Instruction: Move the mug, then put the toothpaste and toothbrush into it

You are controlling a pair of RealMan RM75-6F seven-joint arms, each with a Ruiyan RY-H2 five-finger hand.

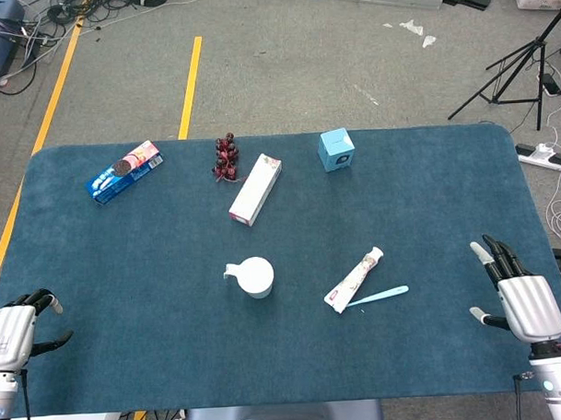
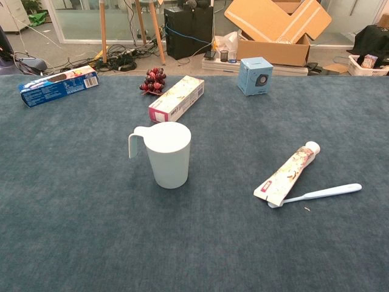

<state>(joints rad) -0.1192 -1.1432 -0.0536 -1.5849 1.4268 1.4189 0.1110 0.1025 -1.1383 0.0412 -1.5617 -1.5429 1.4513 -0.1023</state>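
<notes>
A white mug (image 1: 254, 276) (image 2: 165, 153) stands upright near the table's middle, its handle pointing left. To its right lies the toothpaste tube (image 1: 355, 279) (image 2: 287, 174), cap toward the far side. A pale blue toothbrush (image 1: 379, 296) (image 2: 322, 193) lies just beside the tube's flat end. My left hand (image 1: 17, 331) hovers at the near left corner, fingers apart, holding nothing. At the near right edge my right hand (image 1: 518, 295) is spread and empty too. Neither hand shows in the chest view.
Along the far side of the blue table (image 1: 126, 271) lie a blue cookie pack (image 1: 123, 171) (image 2: 58, 85), dark red grapes (image 1: 225, 157) (image 2: 154, 80), a white and pink box (image 1: 255, 189) (image 2: 176, 98) and a small blue cube box (image 1: 336, 149) (image 2: 254, 76).
</notes>
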